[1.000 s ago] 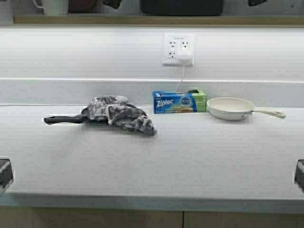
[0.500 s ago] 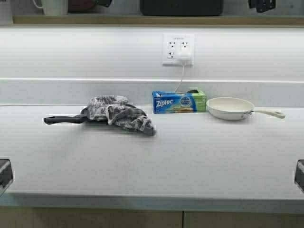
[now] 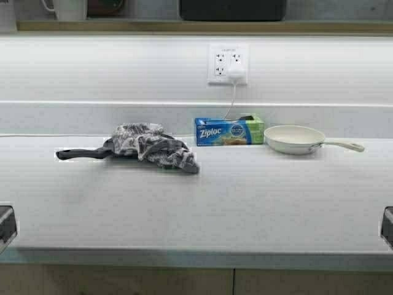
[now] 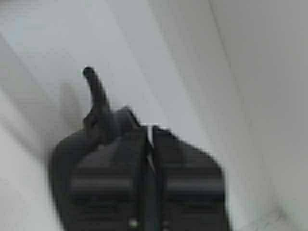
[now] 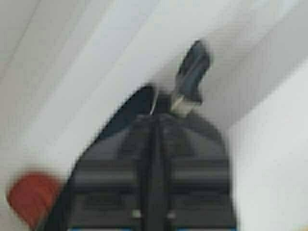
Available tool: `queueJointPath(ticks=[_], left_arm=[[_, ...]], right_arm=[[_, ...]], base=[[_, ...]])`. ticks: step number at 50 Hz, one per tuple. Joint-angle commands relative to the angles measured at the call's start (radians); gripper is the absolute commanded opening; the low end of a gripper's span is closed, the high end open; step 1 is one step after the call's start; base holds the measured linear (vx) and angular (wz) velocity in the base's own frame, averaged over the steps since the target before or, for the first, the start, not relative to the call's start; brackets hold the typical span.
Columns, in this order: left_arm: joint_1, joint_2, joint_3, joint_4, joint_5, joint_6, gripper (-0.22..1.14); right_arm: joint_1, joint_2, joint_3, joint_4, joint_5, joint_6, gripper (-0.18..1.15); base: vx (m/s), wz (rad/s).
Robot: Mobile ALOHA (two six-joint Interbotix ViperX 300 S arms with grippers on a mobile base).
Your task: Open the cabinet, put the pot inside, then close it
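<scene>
The pot [image 3: 232,8] is a black shape cut off by the top edge of the high view. It stands on the bottom shelf [image 3: 184,26] of the cabinet, whose doors are out of view. Neither gripper shows in the high view. In the left wrist view my left gripper [image 4: 149,137] is shut, with pale panels behind it and a black hooked bar [image 4: 94,90] just past its tips. In the right wrist view my right gripper [image 5: 156,120] is shut too. A dark handle-like piece [image 5: 193,72] and a dark curved edge [image 5: 132,108] lie beyond it.
On the white counter [image 3: 196,209] lie a long-handled black pan under a grey cloth [image 3: 150,146], a Ziploc box [image 3: 228,131] and a cream frying pan [image 3: 296,139]. A wall outlet [image 3: 228,63] is above. A mug [image 3: 66,8] and a reddish item [image 5: 32,198] share the shelf.
Both grippers, seen earlier at the top edge beside the pot, have spread outward and left the high view. The whole scene has shifted slightly left, so the robot has moved a little.
</scene>
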State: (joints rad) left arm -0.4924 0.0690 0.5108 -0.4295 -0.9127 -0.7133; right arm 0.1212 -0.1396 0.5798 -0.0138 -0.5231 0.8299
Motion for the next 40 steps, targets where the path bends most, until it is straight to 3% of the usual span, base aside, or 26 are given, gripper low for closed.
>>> queueJointPath(ticks=[1, 3, 6, 20, 40], left_arm=[[-0.014, -0.080, 0.025, 0.009, 0.081, 0.143, 0.02], [-0.015, -0.098, 0.032, 0.008, 0.126, 0.202, 0.09], [-0.015, -0.129, 0.035, 0.008, 0.202, 0.299, 0.08], [0.008, -0.224, 0.026, -0.017, 0.472, 0.721, 0.05], [0.080, -0.242, 0.029, 0.008, 0.620, 0.833, 0.05]], right_arm=[[0.025, -0.074, 0.020, -0.089, 0.052, -0.078, 0.00], [0.034, -0.089, 0.028, -0.114, 0.089, -0.110, 0.06], [0.043, -0.110, 0.037, -0.143, 0.149, -0.153, 0.11], [0.051, -0.181, 0.051, -0.173, 0.324, -0.339, 0.08], [0.051, -0.187, 0.014, -0.187, 0.476, -0.428, 0.08]], base=[[-0.06, -0.02], [-0.07, -0.02], [-0.08, -0.03], [-0.14, -0.06], [-0.20, -0.07]])
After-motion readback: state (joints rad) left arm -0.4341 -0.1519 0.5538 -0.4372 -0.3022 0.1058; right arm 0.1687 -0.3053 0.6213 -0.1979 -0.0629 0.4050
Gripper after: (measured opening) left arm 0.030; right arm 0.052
